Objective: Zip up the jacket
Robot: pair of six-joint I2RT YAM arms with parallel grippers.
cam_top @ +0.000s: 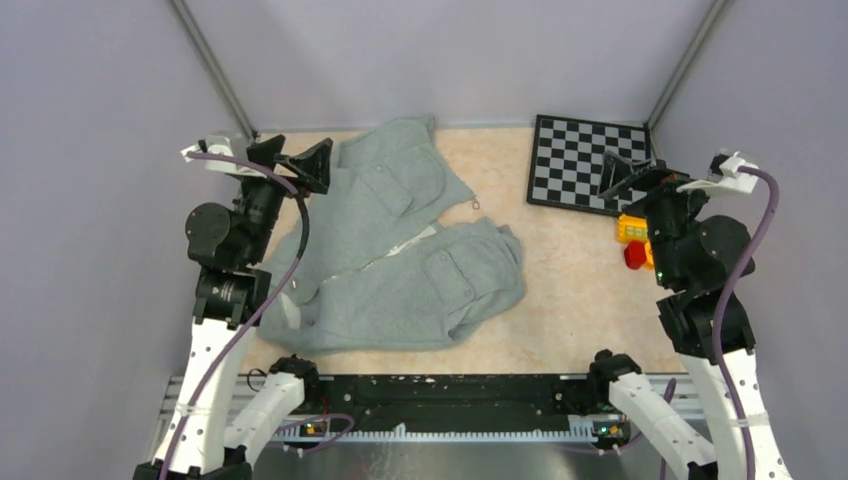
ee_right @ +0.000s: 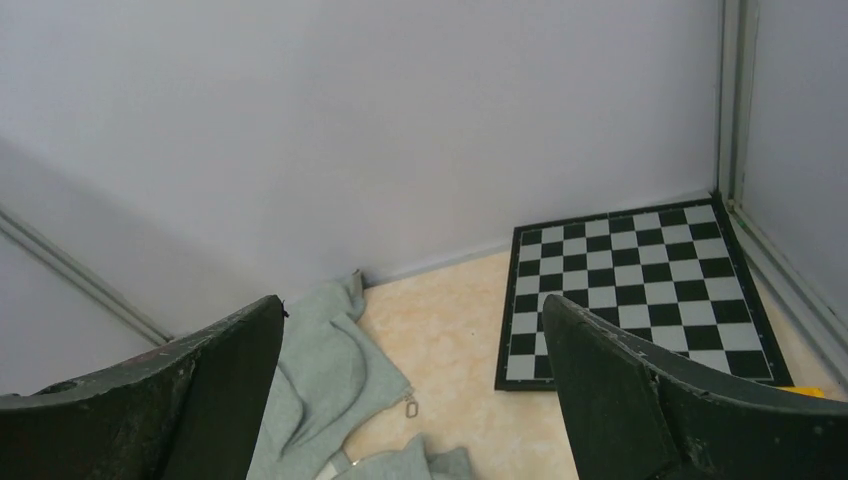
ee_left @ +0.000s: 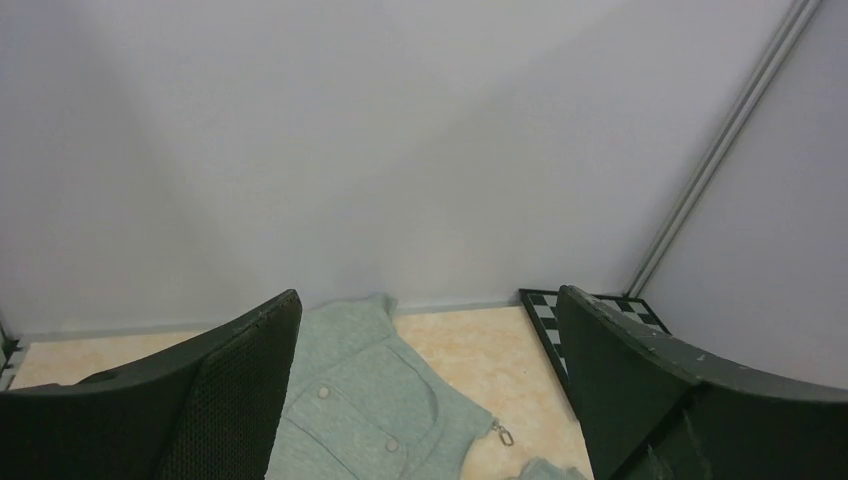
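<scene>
Here, 1 soft, fuzzy grey jacket [cam_top: 400, 265] with 2 square pockets [cam_top: 450, 272] is lying unzipped on the table [cam_top: 570, 290] beside 1 checkered board [cam_top: 580, 160]. The left gripper [cam_top: 292, 160] and right gripper [cam_top: 632, 175] are hanging open, empty.

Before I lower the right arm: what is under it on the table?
A checkerboard, its right side partly covered by the right arm, and a yellow block and a red block, both partly covered. Anything else beneath the arm is hidden.

Jacket [cam_top: 420, 270] partly behind left arm [cam_top: 232, 240]
</scene>
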